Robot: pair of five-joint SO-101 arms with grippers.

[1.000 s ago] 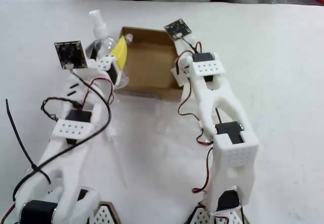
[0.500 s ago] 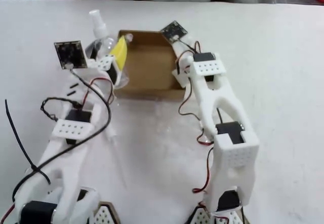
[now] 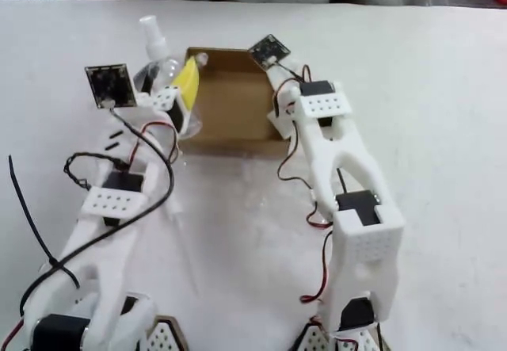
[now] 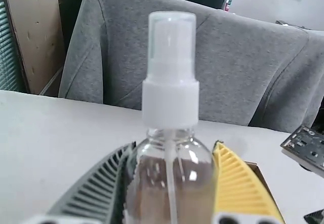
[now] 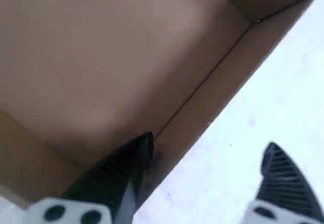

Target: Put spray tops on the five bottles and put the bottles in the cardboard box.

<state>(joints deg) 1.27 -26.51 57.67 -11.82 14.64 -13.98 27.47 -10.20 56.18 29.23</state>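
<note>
A clear bottle with a white spray top on it stands upright at the left wall of the cardboard box. My left gripper is shut on the bottle's body. In the left wrist view the bottle sits between the grey and yellow fingers, the spray top rising above them. My right gripper is at the box's right wall. In the right wrist view it is open, one finger inside the box and the other outside over the table.
A thin clear straw-like piece lies on the white table between the two arms. Black and red cables hang along the arms. Grey chair backs stand beyond the far table edge.
The right arm's wrist has swung slightly left, and the box has stayed in about the same place. The left arm and its bottle have stayed put.
</note>
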